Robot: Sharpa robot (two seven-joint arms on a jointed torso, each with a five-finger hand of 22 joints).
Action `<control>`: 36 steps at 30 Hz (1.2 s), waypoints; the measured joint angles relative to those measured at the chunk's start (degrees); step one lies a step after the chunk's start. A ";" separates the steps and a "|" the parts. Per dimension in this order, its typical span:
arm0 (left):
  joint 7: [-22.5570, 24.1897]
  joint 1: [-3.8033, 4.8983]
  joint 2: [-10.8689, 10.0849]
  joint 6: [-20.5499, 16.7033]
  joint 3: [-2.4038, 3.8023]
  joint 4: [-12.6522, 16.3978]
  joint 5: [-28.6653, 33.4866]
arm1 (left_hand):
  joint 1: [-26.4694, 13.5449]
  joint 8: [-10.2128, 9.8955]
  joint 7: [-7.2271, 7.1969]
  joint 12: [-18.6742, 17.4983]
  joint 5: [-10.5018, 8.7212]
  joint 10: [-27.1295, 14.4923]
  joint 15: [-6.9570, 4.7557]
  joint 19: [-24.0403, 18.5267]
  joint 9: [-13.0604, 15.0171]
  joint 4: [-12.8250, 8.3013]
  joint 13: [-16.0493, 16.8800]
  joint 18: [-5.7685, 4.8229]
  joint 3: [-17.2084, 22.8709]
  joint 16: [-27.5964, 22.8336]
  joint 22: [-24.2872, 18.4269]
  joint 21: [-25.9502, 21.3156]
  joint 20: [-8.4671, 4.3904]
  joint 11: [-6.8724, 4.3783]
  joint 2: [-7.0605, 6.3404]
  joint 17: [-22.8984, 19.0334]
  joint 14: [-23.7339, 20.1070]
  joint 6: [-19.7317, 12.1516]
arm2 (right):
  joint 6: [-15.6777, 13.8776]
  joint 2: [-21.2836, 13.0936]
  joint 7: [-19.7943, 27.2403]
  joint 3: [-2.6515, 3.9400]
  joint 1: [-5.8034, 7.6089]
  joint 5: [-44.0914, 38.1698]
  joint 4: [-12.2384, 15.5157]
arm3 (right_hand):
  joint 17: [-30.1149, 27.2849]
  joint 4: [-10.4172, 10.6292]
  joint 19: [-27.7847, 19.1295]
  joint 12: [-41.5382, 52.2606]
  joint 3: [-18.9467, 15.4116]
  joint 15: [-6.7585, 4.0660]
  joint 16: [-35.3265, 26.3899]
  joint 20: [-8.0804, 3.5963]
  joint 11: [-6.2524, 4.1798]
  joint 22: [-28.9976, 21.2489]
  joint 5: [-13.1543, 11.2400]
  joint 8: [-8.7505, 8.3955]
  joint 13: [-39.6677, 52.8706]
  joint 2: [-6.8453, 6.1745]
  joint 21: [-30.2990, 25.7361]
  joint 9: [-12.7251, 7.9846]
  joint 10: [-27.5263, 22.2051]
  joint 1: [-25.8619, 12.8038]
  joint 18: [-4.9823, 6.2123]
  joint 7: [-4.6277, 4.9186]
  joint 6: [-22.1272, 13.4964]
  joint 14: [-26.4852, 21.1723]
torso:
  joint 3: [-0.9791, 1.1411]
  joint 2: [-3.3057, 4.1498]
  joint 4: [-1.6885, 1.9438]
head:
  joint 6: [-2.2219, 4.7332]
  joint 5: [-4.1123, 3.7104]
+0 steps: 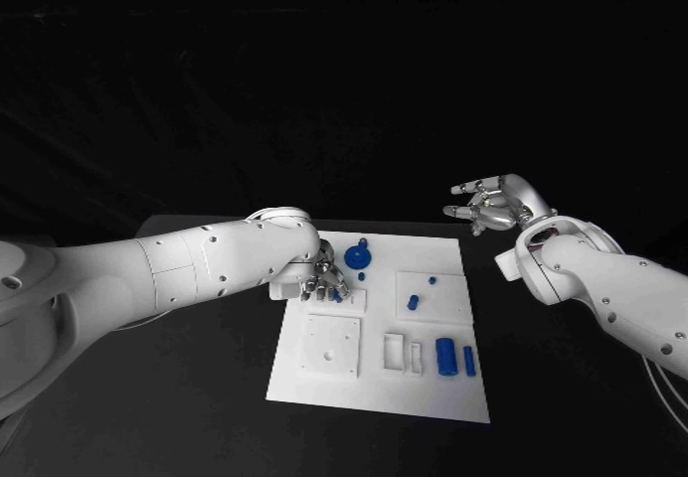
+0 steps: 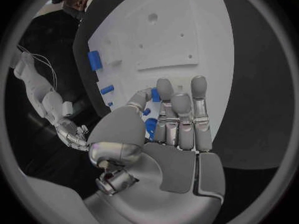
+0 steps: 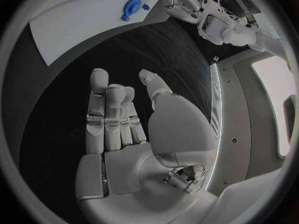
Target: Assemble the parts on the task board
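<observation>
Left robot hand (image 1: 307, 279) pinching blue part (image 2: 151, 126) over white task board (image 1: 430, 393); right robot hand (image 1: 492, 205) empty, fingers apart.

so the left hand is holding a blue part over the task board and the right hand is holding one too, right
Not quite. The left hand does hold a blue part over the task board, but the right hand holds nothing: the right wrist view shows its fingers apart and empty, off the board's side.

The white task board (image 1: 376, 388) lies flat on the table before me. A round blue part (image 1: 357, 257) sits near its far edge; two blue cylinders (image 1: 446, 356) lie side by side toward its near right corner, with smaller blue pieces (image 1: 413, 302) between.
</observation>
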 measured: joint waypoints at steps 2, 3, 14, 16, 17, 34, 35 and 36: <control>0.05 -0.04 -0.03 0.01 0.03 0.03 -0.12 | 0.00 0.00 0.00 0.00 0.00 0.00 0.00 0.44 0.00 0.00 0.00 0.01 0.00 0.00 0.71 -0.61 0.01 0.00 0.00 0.06 0.00 0.00 | 0.05 0.00 0.00 0.00 0.00 0.00 -0.01 | 0.00 0.00 0.00 0.00 0.00 0.00 0.00 0.00 0.00 0.00 0.00 0.00 0.00 0.00 0.00 0.00 0.00 0.00 -0.12 0.00 0.00 0.00 | 0.00 0.01 -0.01 | -0.03 -0.02; 0.09 -0.06 -0.06 0.02 0.05 0.08 -0.21 | 0.00 0.00 0.00 0.00 0.00 0.00 0.00 0.61 -0.09 0.00 0.00 0.00 0.00 0.00 0.99 -0.90 0.01 0.00 0.00 0.07 0.00 0.00 | 0.08 0.00 -0.01 0.00 0.00 0.00 -0.02 | 0.00 0.00 0.00 0.00 0.00 0.00 0.00 0.00 0.00 0.00 0.00 0.00 0.00 0.00 0.00 0.00 0.00 0.00 0.09 0.00 0.00 0.00 | 0.00 0.01 -0.01 | -0.06 -0.04; 0.30 -0.23 -0.41 0.04 0.05 0.55 -0.45 | 0.18 -0.04 -0.03 0.00 -0.02 0.01 0.01 0.61 -0.17 -0.04 -0.01 0.00 -0.04 0.00 1.89 -1.66 0.01 0.17 -0.18 0.06 0.00 0.03 | 0.34 0.07 -0.07 0.00 0.00 0.00 -0.13 | 0.01 -0.16 0.00 0.00 -0.16 0.00 0.00 0.00 0.09 0.00 0.00 0.00 -0.01 0.00 0.00 0.00 0.09 0.00 0.57 0.00 0.00 0.00 | 0.01 0.02 -0.01 | -0.24 -0.10; 0.32 -0.31 -0.41 0.03 0.01 0.58 -0.51 | 0.22 -0.07 -0.03 0.00 -0.11 0.12 0.01 0.61 -0.29 -0.04 0.01 0.01 -0.04 0.00 2.06 -1.77 0.01 0.06 -0.22 0.06 0.00 0.03 | 0.39 0.08 -0.08 0.00 0.00 0.00 -0.16 | 0.01 -0.15 0.00 0.00 -0.16 0.00 0.00 0.00 0.09 0.00 0.00 0.00 -0.05 0.00 0.00 0.00 0.09 0.00 0.57 0.00 0.00 0.00 | 0.00 0.02 0.00 | -0.24 -0.13; 0.33 -0.31 -0.41 0.03 0.01 0.59 -0.55 | 0.22 -0.11 -0.03 0.00 -0.11 0.14 0.01 0.63 -0.31 -0.04 0.04 0.01 -0.04 0.00 2.12 -1.78 -0.01 0.04 -0.22 0.06 0.00 0.03 | 0.41 0.09 -0.08 0.00 0.00 0.00 -0.17 | 0.01 -0.16 0.00 0.00 -0.16 0.00 0.00 0.00 0.09 0.00 0.00 0.00 -0.05 0.00 0.00 0.00 0.10 0.00 0.57 0.00 0.00 0.00 | 0.01 0.02 -0.01 | -0.25 -0.13; 0.83 -0.37 0.08 0.43 -0.02 -0.07 -1.32 | 0.22 0.16 -0.04 0.00 -0.11 0.14 0.02 1.01 -0.25 -0.12 0.04 0.01 -0.12 -0.24 3.29 -2.91 0.00 0.05 -0.22 0.10 0.00 0.04 | 0.66 0.21 -0.14 0.00 0.00 0.01 -0.26 | 0.02 -0.15 0.00 0.00 -0.15 0.00 0.00 0.00 0.10 0.01 0.00 0.00 -0.04 -0.01 0.00 0.00 0.11 0.01 0.54 -0.01 -0.01 0.00 | 0.01 -0.01 -0.01 | -0.34 -0.10; 0.88 -0.39 0.22 0.51 -0.03 -0.28 -1.38 | 0.22 0.17 -0.04 0.00 -0.11 0.14 0.02 1.01 -0.25 -0.12 0.04 0.00 -0.12 -0.24 3.28 -2.91 0.00 0.06 -0.22 0.10 0.00 0.04 | 0.68 0.24 -0.14 0.00 0.00 0.01 -0.27 | 0.02 -0.15 0.00 0.00 -0.15 0.00 0.00 0.00 0.10 0.01 0.00 0.00 -0.04 -0.01 0.00 0.00 0.11 0.01 0.54 -0.01 -0.01 0.00 | 0.01 -0.01 -0.01 | -0.34 -0.08; 0.91 -0.40 0.33 0.58 -0.04 -0.43 -1.42 | 0.22 0.17 -0.04 0.00 -0.11 0.14 0.02 1.01 -0.25 -0.12 0.04 0.01 -0.12 -0.24 3.28 -2.91 0.00 0.06 -0.22 0.10 0.00 0.04 | 0.69 0.27 -0.14 0.00 0.00 0.01 -0.27 | -0.02 -0.15 0.00 0.00 -0.15 0.00 0.00 0.00 0.09 0.01 0.12 0.00 -0.04 -0.01 0.00 0.00 0.10 0.01 0.53 -0.02 -0.02 0.00 | 0.01 -0.01 -0.02 | -0.34 -0.07</control>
